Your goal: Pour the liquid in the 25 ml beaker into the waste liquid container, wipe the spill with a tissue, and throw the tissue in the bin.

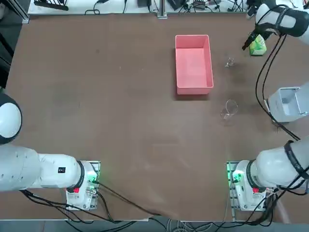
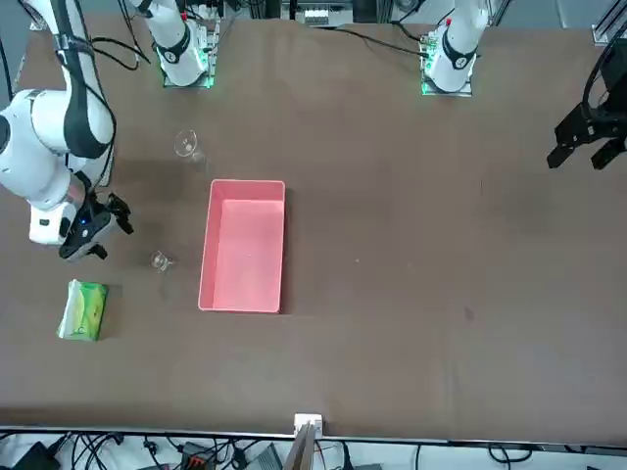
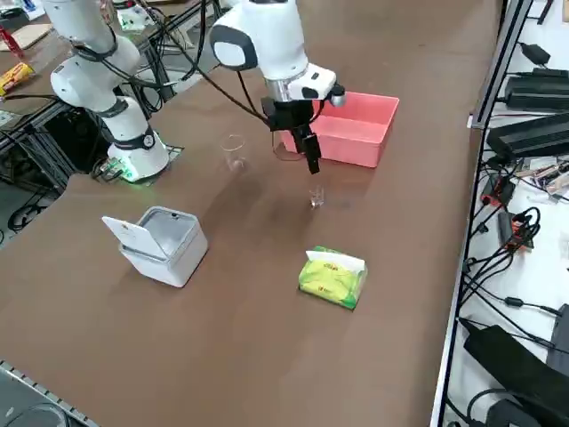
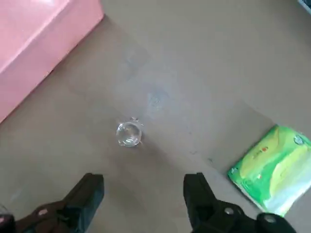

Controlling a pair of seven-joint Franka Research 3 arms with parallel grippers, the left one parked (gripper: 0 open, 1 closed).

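The 25 ml beaker (image 1: 230, 63) (image 4: 129, 133) is a tiny clear glass standing upright on the brown table, between the pink waste liquid container (image 1: 194, 87) (image 3: 388, 111) and a green tissue pack (image 1: 258, 45) (image 3: 333, 277). White tissue (image 3: 336, 259) peeks from the pack's top. My right gripper (image 1: 245, 46) (image 2: 110, 231) (image 3: 313, 164) (image 4: 143, 194) hangs above the table beside the small beaker, on the pack's side. It is open and holds nothing. The bin (image 1: 288, 103) (image 3: 160, 245), a pale grey box with its lid up, sits nearer the robot's base.
A larger clear beaker (image 1: 230, 108) (image 2: 186, 145) (image 3: 234, 151) stands between the small beaker and the right arm's base. The right arm's black cables (image 1: 263, 82) loop over the table near the bin. Bare brown tabletop stretches left of the tray.
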